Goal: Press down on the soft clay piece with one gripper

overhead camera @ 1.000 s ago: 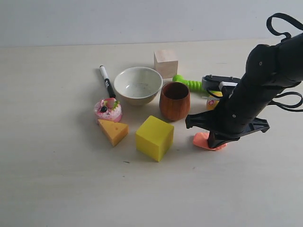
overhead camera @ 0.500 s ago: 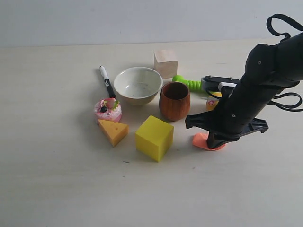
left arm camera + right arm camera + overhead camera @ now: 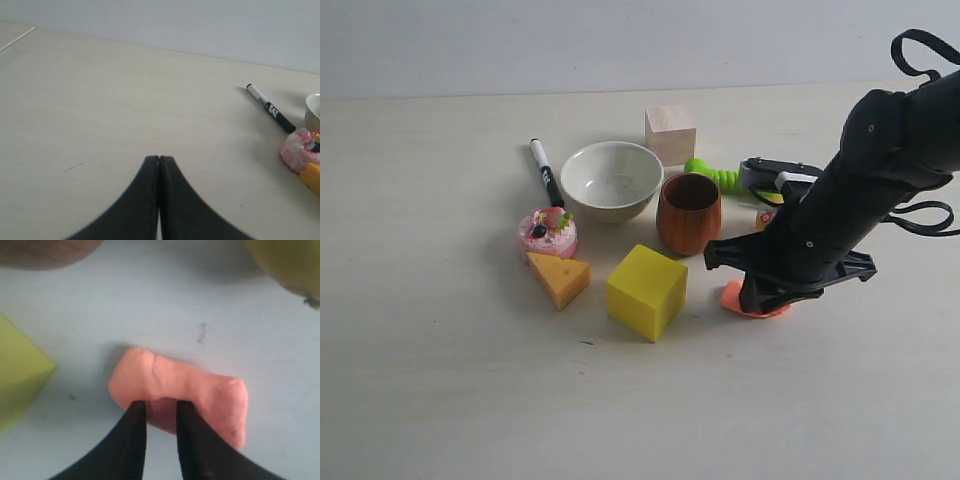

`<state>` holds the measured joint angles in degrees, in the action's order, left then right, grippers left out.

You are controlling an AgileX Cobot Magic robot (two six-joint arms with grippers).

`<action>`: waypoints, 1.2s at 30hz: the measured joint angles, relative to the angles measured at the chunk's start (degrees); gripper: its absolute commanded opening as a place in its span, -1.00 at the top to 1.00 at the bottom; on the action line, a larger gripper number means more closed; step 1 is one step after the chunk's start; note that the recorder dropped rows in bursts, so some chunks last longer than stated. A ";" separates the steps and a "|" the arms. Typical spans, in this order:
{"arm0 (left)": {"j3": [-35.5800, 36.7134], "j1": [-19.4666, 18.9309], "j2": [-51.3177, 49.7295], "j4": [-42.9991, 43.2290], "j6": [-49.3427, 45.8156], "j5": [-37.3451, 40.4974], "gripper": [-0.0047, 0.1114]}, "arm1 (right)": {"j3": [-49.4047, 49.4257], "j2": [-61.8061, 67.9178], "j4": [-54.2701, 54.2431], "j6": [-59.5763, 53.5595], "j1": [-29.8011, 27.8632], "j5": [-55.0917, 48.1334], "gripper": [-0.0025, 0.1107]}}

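A wide, pale cream tabletop with faint wood grain fills most of the exterior view and runs from the near edge to the far side. Its surface is matte and smooth, with fine lengthwise streaks and a small dark speck near the front. Behind it rises a plain, pale grey-white wall, bare and evenly toned, meeting the table in a straight horizontal line. The light is soft and diffuse, casting only faint, blurred shadows on the wood. In the left wrist view the same tabletop stretches toward the wall, with a thin pale line crossing one far corner; what it is cannot be told. In the right wrist view the surface looks bluish-white.
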<state>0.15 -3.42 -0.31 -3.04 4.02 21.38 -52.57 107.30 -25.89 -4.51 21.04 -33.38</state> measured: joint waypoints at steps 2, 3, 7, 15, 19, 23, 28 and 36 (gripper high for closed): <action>0.00 0.00 0.00 0.00 0.00 0.00 0.92 | 0.00 -1.06 -0.74 -0.09 0.24 0.23 0.52; 0.00 0.00 0.00 0.00 0.00 0.00 0.92 | 0.00 -1.80 -0.83 -0.23 0.24 0.35 0.52; 0.00 0.00 0.00 0.00 0.00 0.00 0.92 | 0.09 -3.09 -1.09 -0.23 0.24 0.35 0.59; 0.00 0.00 0.00 0.00 0.00 0.00 0.92 | 0.09 -7.57 -1.09 -3.19 0.24 0.71 0.96; 0.00 0.00 0.00 0.00 0.00 0.00 0.92 | 0.09 -13.94 -1.09 -5.34 0.24 2.11 0.96; 0.00 0.00 0.00 0.00 0.00 0.00 0.92 | 0.09 -22.02 -1.17 -7.01 0.24 3.63 0.96; 0.00 0.00 0.00 0.00 0.00 0.00 0.92 | 0.09 -32.65 -1.17 -7.28 0.24 4.35 0.96; 0.00 0.00 0.00 0.00 0.00 0.00 0.92 | 5.79 -44.90 -1.31 -6.79 0.24 7.59 0.96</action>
<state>0.15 -3.42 -0.31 -3.04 4.02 21.38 -46.78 62.40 -27.20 -11.30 21.27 -25.79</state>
